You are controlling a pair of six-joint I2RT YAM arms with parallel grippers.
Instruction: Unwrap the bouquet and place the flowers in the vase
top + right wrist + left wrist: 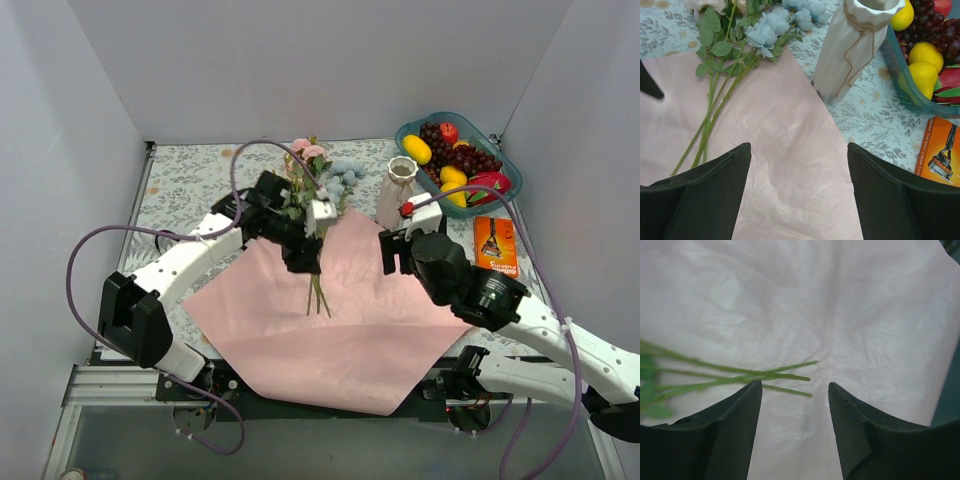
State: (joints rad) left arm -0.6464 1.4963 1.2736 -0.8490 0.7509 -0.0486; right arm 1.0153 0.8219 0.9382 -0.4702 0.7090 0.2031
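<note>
The bouquet lies unwrapped. Its pink paper [340, 330] is spread flat on the table, and the flowers [318, 170] rest on it, heads to the back and green stems [318, 295] toward me. My left gripper [303, 262] moves high over the stems, open. The stem ends [785, 376] lie just past its left fingertip, with nothing between the fingers, whose midpoint is [795, 387]. My right gripper [392, 252] is open over the paper's right edge [790, 125], its midpoint [799, 150] empty. The white ribbed vase [398, 188] stands upright behind it, beside the blue blossoms [765, 27] and left of the fruit bowl.
A teal bowl [505, 165] of fruit sits at the back right, its rim [900, 75] close to the vase. An orange box [494, 243] lies right of my right gripper, shown also as the box [940, 155]. White walls enclose the floral tablecloth [190, 180].
</note>
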